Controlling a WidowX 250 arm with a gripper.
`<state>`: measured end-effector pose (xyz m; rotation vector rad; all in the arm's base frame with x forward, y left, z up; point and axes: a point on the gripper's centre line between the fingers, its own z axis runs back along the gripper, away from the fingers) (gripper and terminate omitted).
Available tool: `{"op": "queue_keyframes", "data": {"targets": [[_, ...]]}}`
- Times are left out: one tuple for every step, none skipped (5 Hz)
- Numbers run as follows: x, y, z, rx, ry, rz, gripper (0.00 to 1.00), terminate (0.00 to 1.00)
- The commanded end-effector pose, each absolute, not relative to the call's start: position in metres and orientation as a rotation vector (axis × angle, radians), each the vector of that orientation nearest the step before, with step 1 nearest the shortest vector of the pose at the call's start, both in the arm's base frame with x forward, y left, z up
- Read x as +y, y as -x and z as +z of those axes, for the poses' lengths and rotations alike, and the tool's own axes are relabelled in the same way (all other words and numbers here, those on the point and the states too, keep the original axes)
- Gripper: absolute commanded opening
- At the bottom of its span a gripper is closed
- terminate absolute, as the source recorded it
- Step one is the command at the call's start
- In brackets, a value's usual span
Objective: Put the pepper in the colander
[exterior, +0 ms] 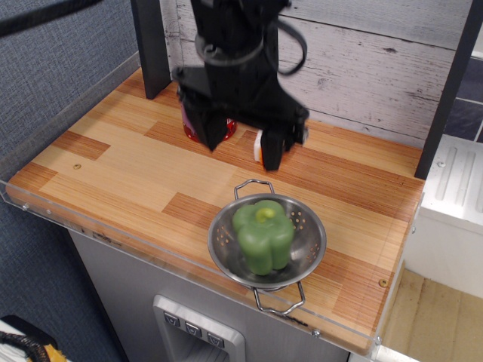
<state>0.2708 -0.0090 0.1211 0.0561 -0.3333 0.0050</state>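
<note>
The gripper hangs above the wooden table with its 2 jaws spread wide apart, holding and touching nothing. The pepper sits inside the colander, stem up, below and in front of the jaws.

Soft, even, fairly bright light falls from above, leaving only faint shadows on the wooden tabletop and small highlights on the steel colander rim, while the black gripper and arm are motion-blurred and the static scene stays reasonably sharp.
</note>
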Motion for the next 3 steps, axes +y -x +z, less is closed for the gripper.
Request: {"op": "queue_keyframes", "data": {"targets": [[-0.01, -0.319, 0.137, -0.367, -0.106, 0.001, 1.0, 0.0], [-0.021, -0.342, 0.138, -0.38, -0.101, -0.039, 1.0, 0.0], [-0.029, -0.359, 0.133, -0.414, -0.072, -0.066, 1.0, 0.0]]}}
